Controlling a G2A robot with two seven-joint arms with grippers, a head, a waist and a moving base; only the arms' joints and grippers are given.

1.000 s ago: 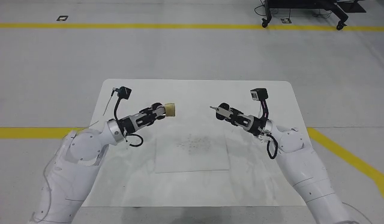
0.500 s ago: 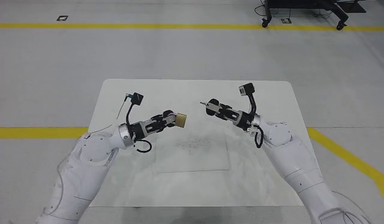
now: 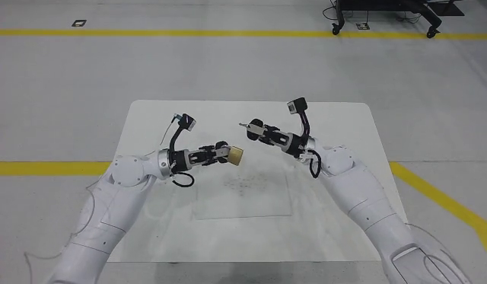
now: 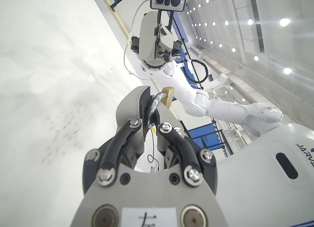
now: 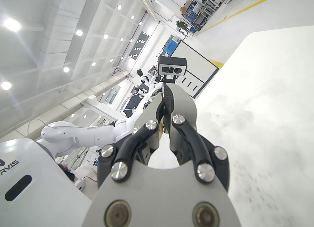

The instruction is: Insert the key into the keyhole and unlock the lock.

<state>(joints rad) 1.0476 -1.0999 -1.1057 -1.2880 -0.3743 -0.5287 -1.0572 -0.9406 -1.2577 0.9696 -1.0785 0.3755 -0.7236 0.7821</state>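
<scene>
A brass padlock (image 3: 237, 156) hangs above the middle of the white table (image 3: 152, 124), and my left gripper (image 3: 225, 154) is shut on it. In the left wrist view the left gripper (image 4: 154, 100) pinches the lock's shackle, with the brass body (image 4: 168, 95) sticking out past the fingertips. My right gripper (image 3: 256, 129) is shut on a small silver key (image 3: 245, 125) whose tip points left. The key tip is a little beyond and to the right of the lock, apart from it. In the right wrist view the right gripper (image 5: 164, 94) has its pads pressed together, hiding most of the key.
A thin clear mat (image 3: 243, 200) with faint marks lies on the table in front of both grippers. The table's edges pass under both arms. A black wheeled cart (image 3: 396, 2) stands far behind on the floor.
Both arms have swung inward. The lock has moved right and toward the table's front; the key has moved left and farther back, closing the gap between them.
</scene>
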